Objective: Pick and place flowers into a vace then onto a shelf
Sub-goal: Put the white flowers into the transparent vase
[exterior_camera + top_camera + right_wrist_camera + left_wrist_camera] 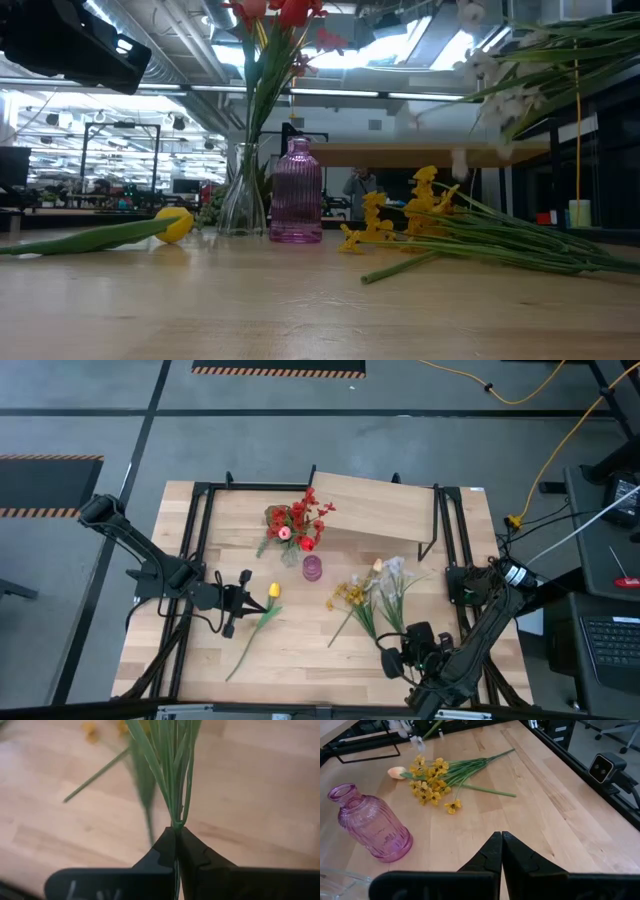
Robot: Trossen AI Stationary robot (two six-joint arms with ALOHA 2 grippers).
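Grey floor (300, 450) surrounds the tabletop — hazard-striped mats (278, 369) lie on it. Yellow cable (520, 400) crosses beyond the far-right corner — ceiling lights (400, 50) overhead.

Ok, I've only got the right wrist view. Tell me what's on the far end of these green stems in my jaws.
Observer: They end in white blossoms. The right gripper holds that bunch raised off the table.
Operator: Give me the vase's position.
Observer: The clear vase, already holding red flowers, stands mid-table beside a purple bottle.
Operator: Report the left arm.
Observer: The left gripper is shut and empty, next to a yellow tulip lying on the table.
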